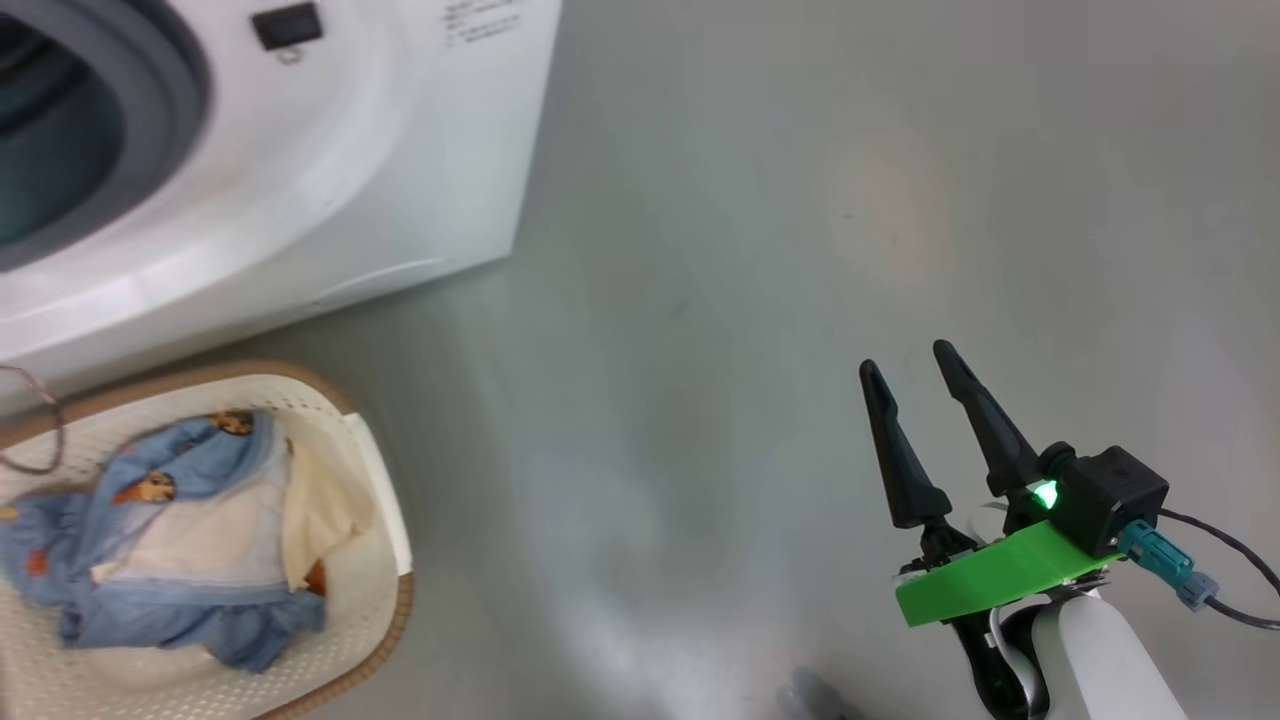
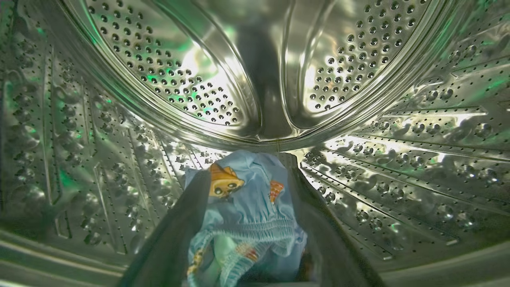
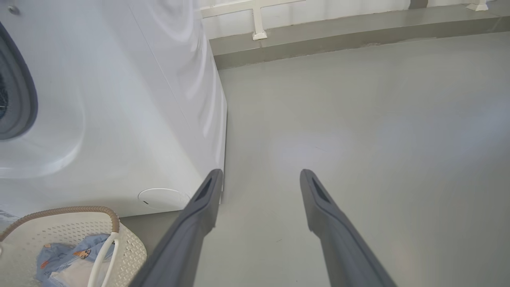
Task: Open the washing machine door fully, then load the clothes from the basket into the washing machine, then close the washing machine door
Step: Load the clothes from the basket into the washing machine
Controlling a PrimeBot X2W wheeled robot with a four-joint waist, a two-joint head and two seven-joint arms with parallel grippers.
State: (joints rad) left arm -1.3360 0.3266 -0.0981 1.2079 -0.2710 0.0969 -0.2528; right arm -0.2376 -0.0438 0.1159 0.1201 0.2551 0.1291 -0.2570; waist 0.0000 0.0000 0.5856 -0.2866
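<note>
Left gripper [image 2: 249, 165]: inside the washing machine's [image 1: 400, 150] perforated steel drum [image 2: 159, 71]. Its two dark fingers are spread wide. A light blue, bear-printed garment [image 2: 247, 215] lies on the drum floor between them, not clamped; contact with either finger cannot be confirmed.

Right gripper [image 1: 905, 358]: jaws parted and empty, above the bare grey floor [image 1: 750, 250], well to the right of the machine and touching nothing.

Basket [image 1: 372, 600]: on the floor directly in front of the machine, below the grey rubber seal [image 1: 170, 90] of the opening. The remaining clothes [image 1: 170, 530] lie crumpled inside it – light blue fabric with orange-brown bears, and a cream-white piece on top.
</note>
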